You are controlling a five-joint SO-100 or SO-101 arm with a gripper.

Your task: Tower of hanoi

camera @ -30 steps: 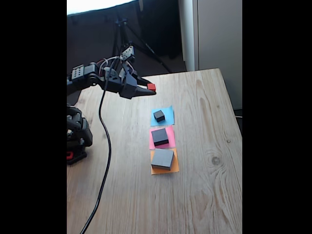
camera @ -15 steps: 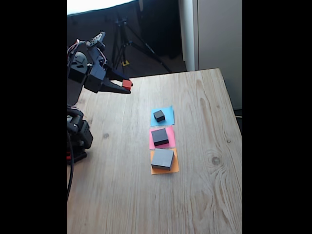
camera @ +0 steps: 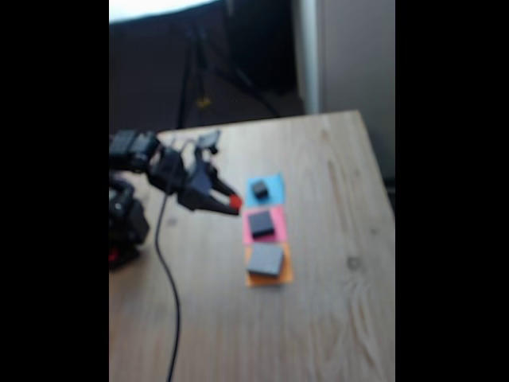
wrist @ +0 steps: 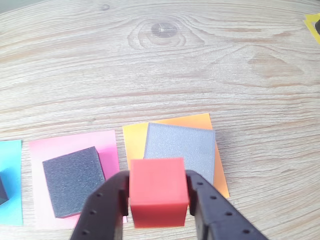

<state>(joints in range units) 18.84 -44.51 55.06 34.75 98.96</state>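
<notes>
Lower centre of wrist view | gripper [wrist: 159,197] clamped on red cube [wrist: 158,190] | large grey block [wrist: 181,148] behind | judgement: centre cube before release

Arm [camera: 147,163] is all black, blocky segments, blurred in the fixed view. Base [camera: 123,223] is black too, with a small red patch low on its side. 1 black cable [camera: 165,270] hangs from the arm and trails across the wooden table toward the near edge. Gripper [wrist: 159,200] in the wrist view: 2 matte black plastic fingers [wrist: 102,210], rounded, each with small round dimples along the outer edge. No markings legible.
</notes>
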